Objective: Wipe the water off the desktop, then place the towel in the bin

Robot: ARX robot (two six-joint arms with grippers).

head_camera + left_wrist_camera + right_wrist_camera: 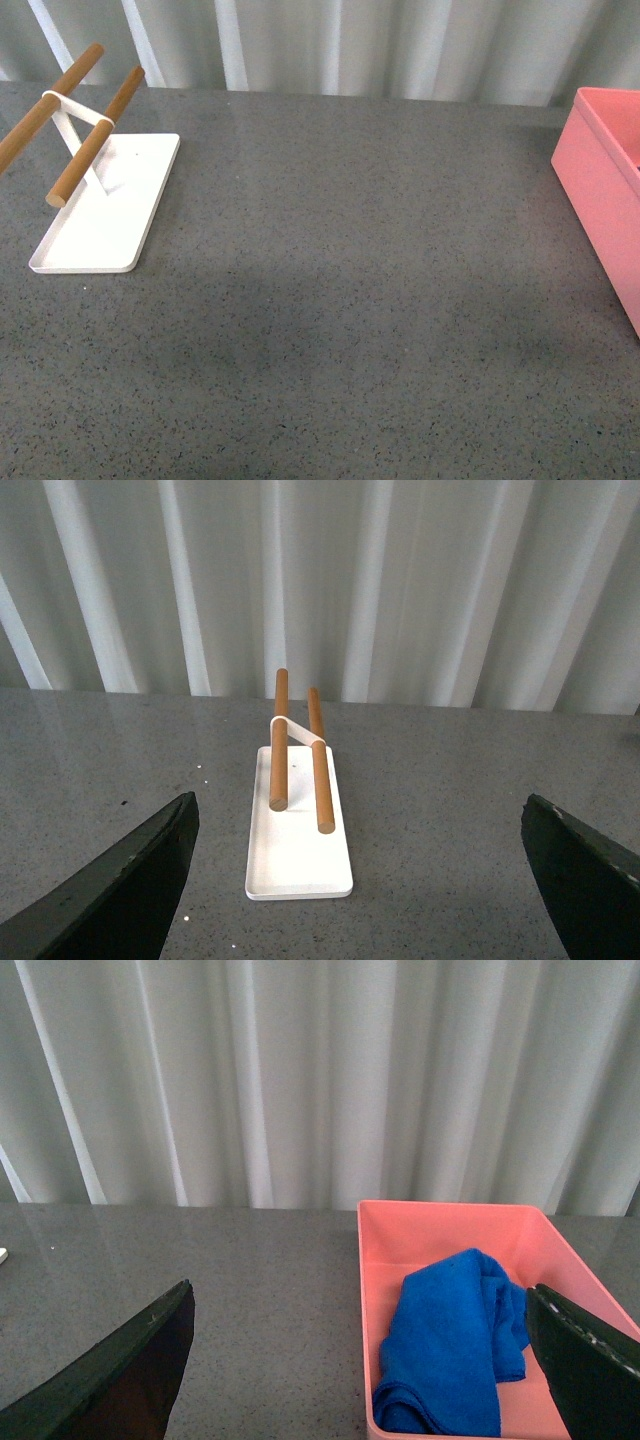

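The towel (450, 1345) lies crumpled inside the bin (450, 1222), so the last step looks done. The bench (340, 330) shows no puddle that I can see. Both hands, left (355, 880) and right (360, 1360), are spread wide and carry nothing, well above the bench.

The wide dark-grey speckled desktop (340, 330) looks like polished stone, slightly glossy, with pale reflections near the back. The salmon-pink rectangular bin (450, 1225) looks like smooth, matt plastic. The bright blue towel (450, 1345) is soft, fuzzy cloth, rumpled in folds. The flat white tray (300, 865) has a smooth, painted look; its round brown rods (322, 785) look like matt wood.
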